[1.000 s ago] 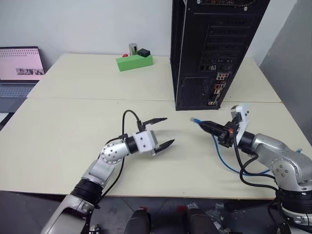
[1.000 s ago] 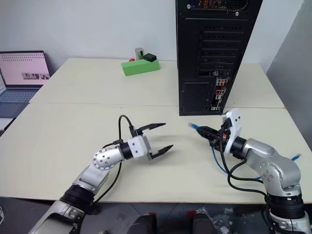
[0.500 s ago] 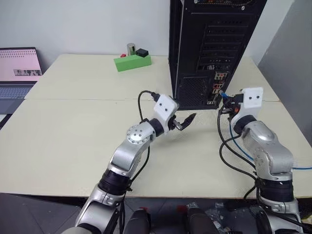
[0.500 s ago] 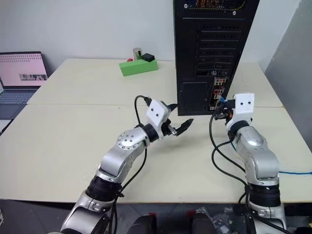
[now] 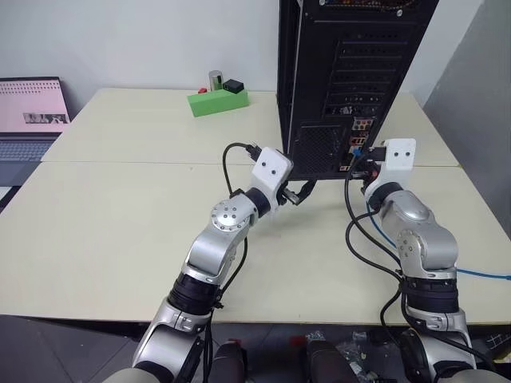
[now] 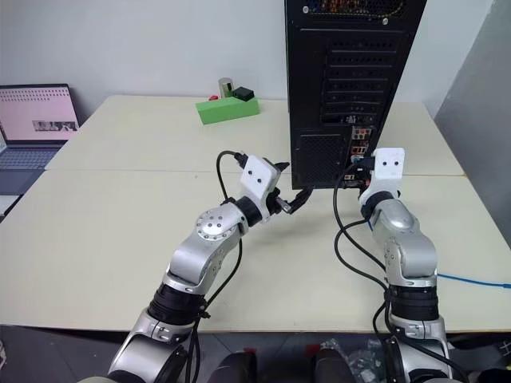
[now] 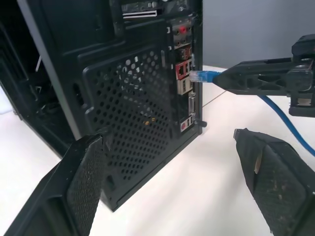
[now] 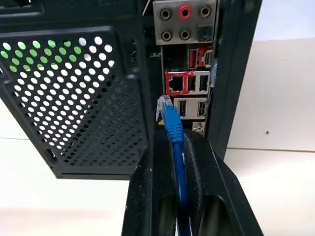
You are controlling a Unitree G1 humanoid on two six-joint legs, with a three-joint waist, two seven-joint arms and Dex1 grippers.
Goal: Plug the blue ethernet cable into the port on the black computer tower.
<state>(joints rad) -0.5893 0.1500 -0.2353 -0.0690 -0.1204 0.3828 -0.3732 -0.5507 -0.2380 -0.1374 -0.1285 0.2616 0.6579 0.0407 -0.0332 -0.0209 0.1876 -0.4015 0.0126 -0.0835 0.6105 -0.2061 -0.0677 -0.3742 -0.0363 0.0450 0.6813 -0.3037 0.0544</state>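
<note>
Beside the black computer tower (image 5: 351, 80), right gripper (image 8: 172, 142) pinches the blue ethernet cable (image 8: 173, 125); left gripper (image 7: 170, 182) wide.

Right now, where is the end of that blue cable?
The blue ethernet cable's plug sits pinched in the right gripper, just short of the connector cluster low on the black computer tower's rear, not yet inserted.

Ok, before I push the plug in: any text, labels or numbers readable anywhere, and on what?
None can be read.
Laptop screen: rows of text on a pink page, too small to read.
Black computer tower rear panel: no legible port markings around the connectors.
Blue ethernet cable, held in the right gripper: no print visible.
Green block: no lettering visible.
</note>
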